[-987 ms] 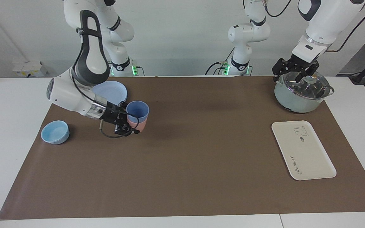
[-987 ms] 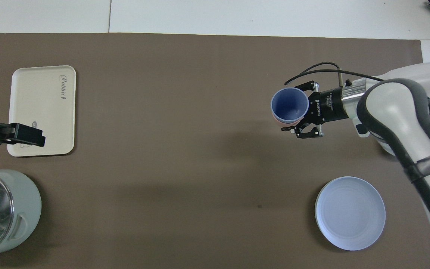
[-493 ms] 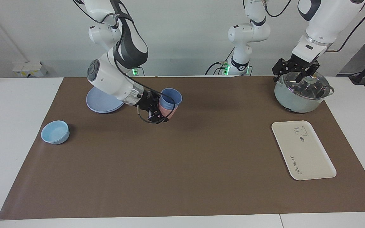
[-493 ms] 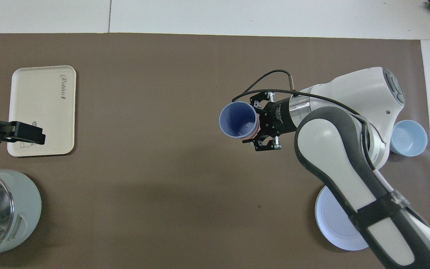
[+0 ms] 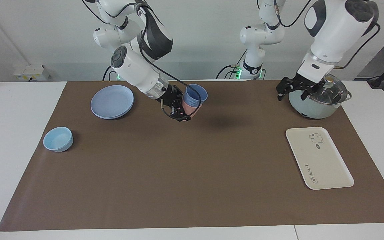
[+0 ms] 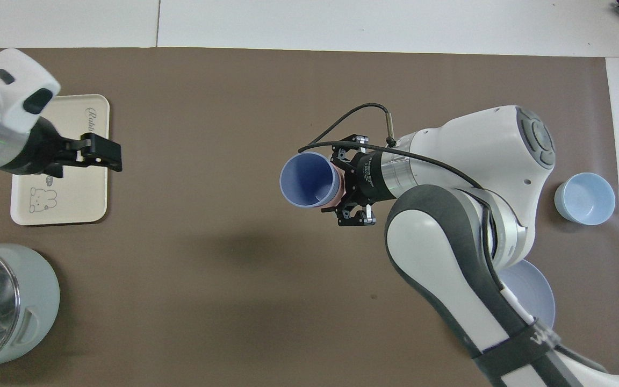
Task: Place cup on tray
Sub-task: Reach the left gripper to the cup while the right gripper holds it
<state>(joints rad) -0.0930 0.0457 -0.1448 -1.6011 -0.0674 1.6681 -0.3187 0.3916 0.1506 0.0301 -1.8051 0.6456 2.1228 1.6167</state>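
Note:
The periwinkle-blue cup (image 5: 195,94) sits nested inside a pink cup (image 5: 191,108). My right gripper (image 5: 182,107) is shut on the pink cup's side and holds the stack tilted in the air over the brown mat, near the middle of the table. The stack also shows in the overhead view (image 6: 308,180), with the right gripper (image 6: 346,189) beside it. The cream-white tray (image 5: 318,160) lies flat toward the left arm's end, and nothing is on it. My left gripper (image 5: 291,89) is open in the air beside the pot. In the overhead view it (image 6: 100,155) hangs over the tray's (image 6: 73,193) edge.
A grey-green pot (image 5: 318,100) with a glass lid stands nearer to the robots than the tray. A round blue plate (image 5: 112,101) and a shallow light-blue bowl (image 5: 58,139) lie toward the right arm's end.
My right gripper has lifted the stacked cups and carried them from beside the plate toward the table's middle. My left gripper has moved a little in the air toward the middle.

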